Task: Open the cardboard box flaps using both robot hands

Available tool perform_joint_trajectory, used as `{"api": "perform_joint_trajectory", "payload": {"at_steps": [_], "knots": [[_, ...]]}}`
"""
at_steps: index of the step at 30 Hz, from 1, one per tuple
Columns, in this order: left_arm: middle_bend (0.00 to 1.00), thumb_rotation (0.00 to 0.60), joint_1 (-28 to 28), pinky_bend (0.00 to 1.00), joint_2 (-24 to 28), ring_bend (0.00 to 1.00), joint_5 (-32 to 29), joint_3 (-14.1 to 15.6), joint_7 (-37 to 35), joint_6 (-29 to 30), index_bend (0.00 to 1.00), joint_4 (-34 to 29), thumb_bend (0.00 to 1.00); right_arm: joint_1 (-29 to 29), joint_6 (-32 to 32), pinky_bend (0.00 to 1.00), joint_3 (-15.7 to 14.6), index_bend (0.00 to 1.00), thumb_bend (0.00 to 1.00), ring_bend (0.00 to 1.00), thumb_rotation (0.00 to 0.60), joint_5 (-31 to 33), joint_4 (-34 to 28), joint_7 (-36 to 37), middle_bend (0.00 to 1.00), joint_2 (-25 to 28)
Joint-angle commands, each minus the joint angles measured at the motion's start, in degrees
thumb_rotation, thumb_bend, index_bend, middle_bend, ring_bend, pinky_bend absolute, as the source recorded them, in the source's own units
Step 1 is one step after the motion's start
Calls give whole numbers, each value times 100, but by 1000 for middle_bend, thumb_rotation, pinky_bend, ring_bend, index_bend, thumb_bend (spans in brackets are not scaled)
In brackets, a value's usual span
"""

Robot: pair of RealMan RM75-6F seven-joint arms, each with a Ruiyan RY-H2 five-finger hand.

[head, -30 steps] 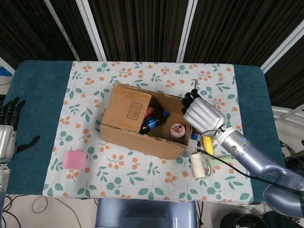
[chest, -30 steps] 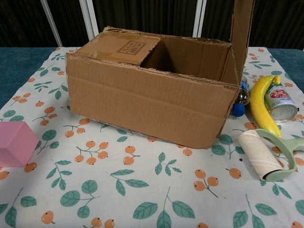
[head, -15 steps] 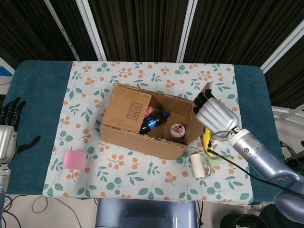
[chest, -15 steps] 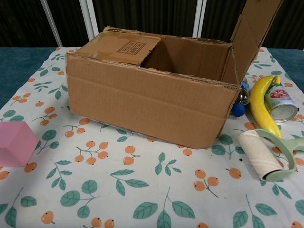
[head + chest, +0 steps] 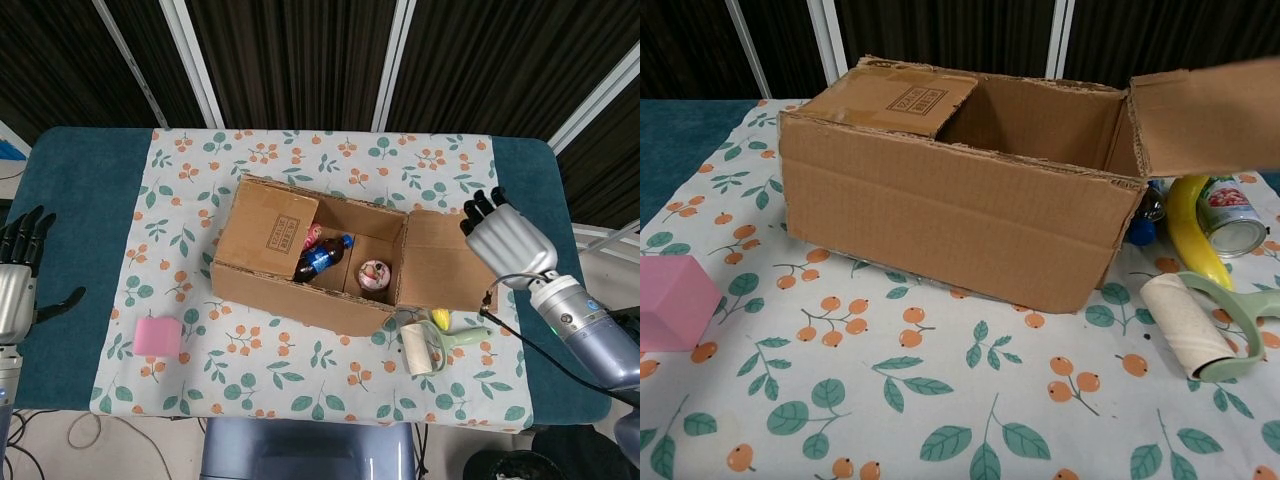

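Your right hand [image 5: 507,238] has its fingers [image 5: 484,205] curled downward and close together, holding nothing that shows, and it sits at the outer edge of the right flap [image 5: 442,262]; whether the fingertips touch the cardboard cannot be told. That flap is folded outward, lying roughly level over the banana [image 5: 1185,232] and the can [image 5: 1230,218] in the chest view. Your left hand [image 5: 19,280] is at the far left, well apart from the box, with fingers spread and nothing in them. The cardboard box [image 5: 305,252] stands in the middle of the floral cloth [image 5: 270,365] on the tabletop [image 5: 85,200], and its left flap [image 5: 267,228] is down over the opening. Inside you can see a dark bottle with a blue label [image 5: 320,257] and a round pink-topped container [image 5: 374,273]. A lint roller [image 5: 424,345] with a pale green handle lies just right of the box front, and a pink block [image 5: 158,336] sits near the cloth's front left.
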Motion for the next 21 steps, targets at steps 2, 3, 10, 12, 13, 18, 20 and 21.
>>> {"api": "perform_joint_trajectory", "payload": {"at_steps": [2,3,10,12,13,18,20,21], "knots": [[0,600,-7,87,-8,0,-9,13,35,-29,0,0,132,-243,154,251,-51,312,769,176,600,-11,86,155,221,-41],[0,600,-11,87,-12,0,-17,17,50,-43,0,-1,132,-315,231,249,-48,309,749,177,600,-2,106,217,218,-80],[0,600,-59,87,-38,0,-70,2,111,-125,0,-1,132,-991,1360,248,198,174,519,168,600,312,78,1147,144,-646],[0,600,-96,87,-34,0,-87,-10,148,-177,0,-3,132,-1228,1777,246,270,106,414,148,600,415,36,1422,108,-875],[0,600,-127,87,-28,0,-98,-26,172,-214,0,-9,132,-1363,2001,243,297,68,367,133,600,443,16,1562,86,-1008],[0,600,-312,87,23,0,-164,-107,270,-457,0,-48,132,-2084,3003,230,305,0,291,71,600,382,-45,2347,5,-1650],[0,600,-432,87,56,0,-182,-146,305,-619,0,-79,132,-2380,3365,228,225,0,281,63,600,173,52,2597,0,-1889],[0,600,-493,87,75,0,-193,-162,325,-707,0,-98,132,-2543,3550,228,170,0,280,63,600,62,123,2736,0,-2020]]}}
